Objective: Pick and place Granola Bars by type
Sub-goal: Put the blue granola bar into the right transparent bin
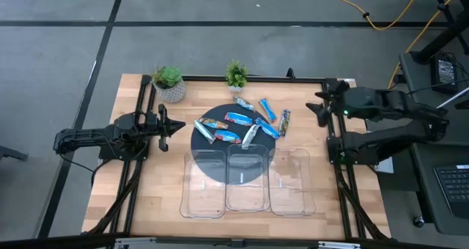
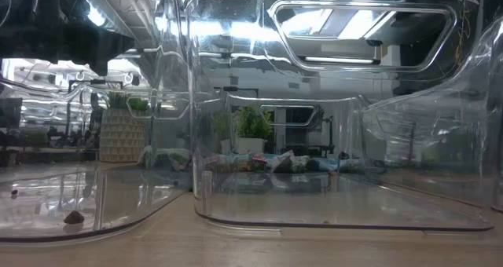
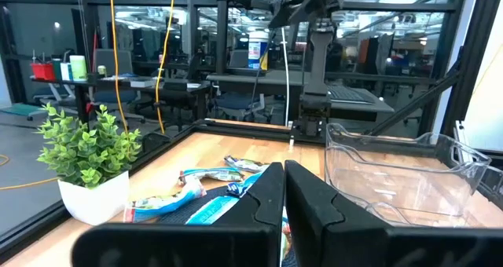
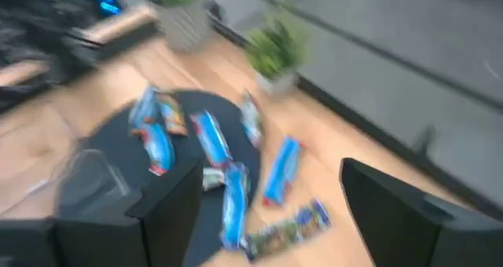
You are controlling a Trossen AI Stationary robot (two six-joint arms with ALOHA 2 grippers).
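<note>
Several granola bars in shiny wrappers, mostly blue, lie flat on and beside a dark round mat at the table's middle; the right wrist view shows them too. My left gripper hovers at the table's left, pointing at the mat, fingers shut. My right gripper hangs above the table's right edge, fingers wide open, the bars ahead of it. Neither touches anything.
Three clear plastic trays stand side by side at the near edge, partly over the mat; they fill the low view. Two small potted plants stand at the far edge. A black frame rims the table.
</note>
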